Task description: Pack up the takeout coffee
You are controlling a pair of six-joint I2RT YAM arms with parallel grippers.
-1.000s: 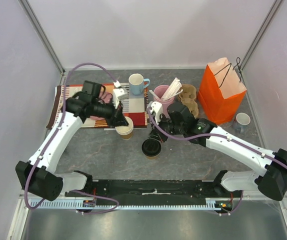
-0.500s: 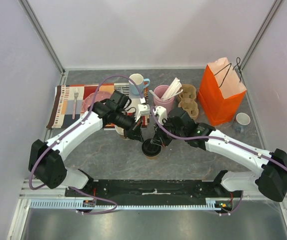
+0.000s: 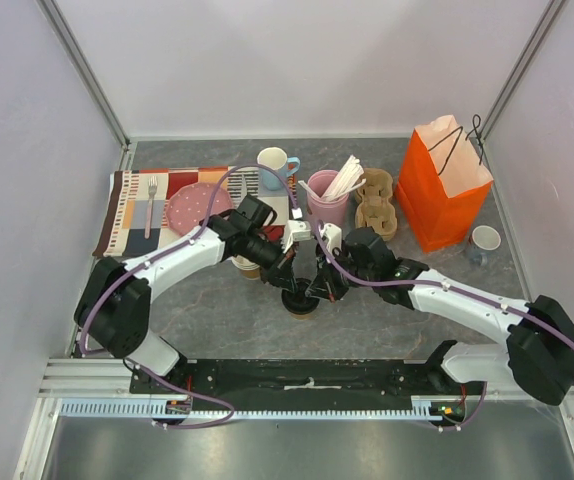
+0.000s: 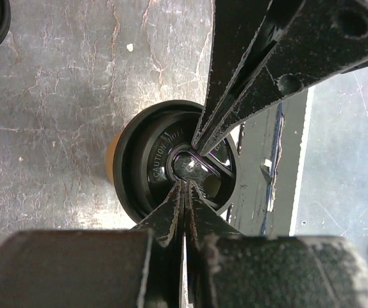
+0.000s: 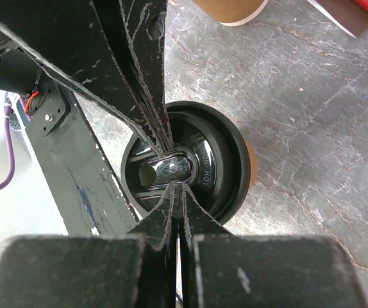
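The takeout coffee stands on the grey table in front of the arms: a brown paper cup with a black dome lid, which also shows in the right wrist view. My left gripper is shut, its tips resting at the lid's centre from the left. My right gripper is shut too, its tips at the lid's centre from the right. The two pairs of tips meet point to point over the lid. Neither gripper holds anything.
Stacked lidless paper cups stand just left of the coffee, half under my left arm. Behind are a blue mug, a pink cup of stirrers, a cardboard carrier, an orange paper bag, a white cup and a placemat with pink plate.
My left arm has swung right from the stacked cups to the coffee lid. My right gripper has moved forward and down onto the lid. Both tips now meet there.
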